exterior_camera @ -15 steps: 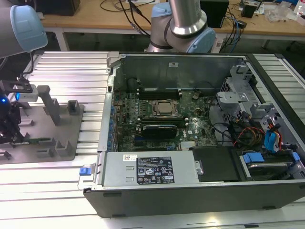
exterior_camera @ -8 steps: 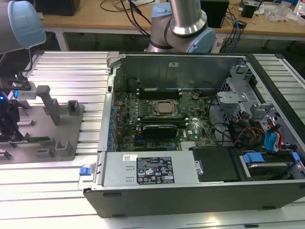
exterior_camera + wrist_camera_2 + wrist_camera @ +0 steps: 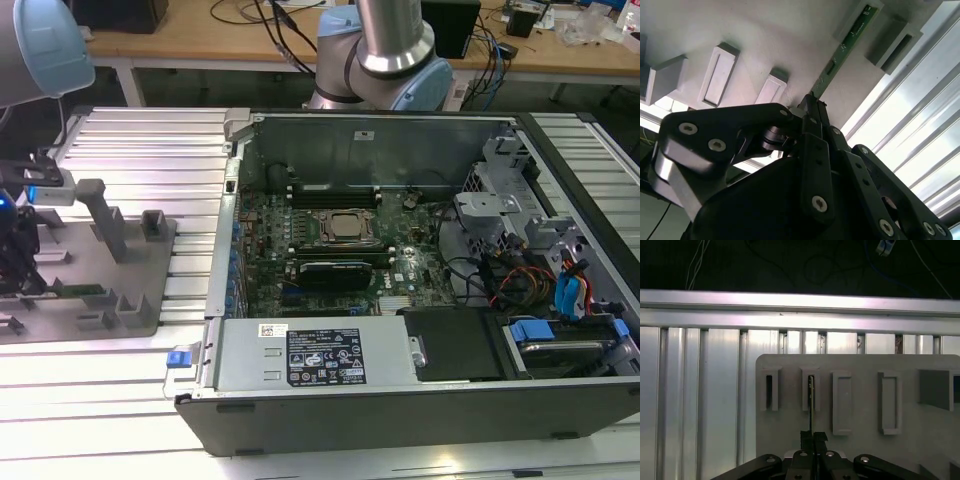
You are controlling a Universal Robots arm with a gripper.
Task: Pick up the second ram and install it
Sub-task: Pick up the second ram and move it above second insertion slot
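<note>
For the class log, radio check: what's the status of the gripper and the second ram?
Gripper shut on second ram. Ram sits edge-up in gray fixture slot. Nothing seen blocking it.

Open computer case [image 3: 300, 360]: processor [image 3: 345, 228] inside. Grey tray [image 3: 140, 250] beside case, exterior view's left, bearing green memory stick [image 3: 85, 292]; gripper [image 3: 25, 275] beyond stick, farther from case. Robot arm [image 3: 395, 45] behind case.

Raised slot blocks [image 3: 841, 402] crowd both sides of the second ram [image 3: 810, 405]; a tall post [image 3: 105, 215] stands nearby
</note>
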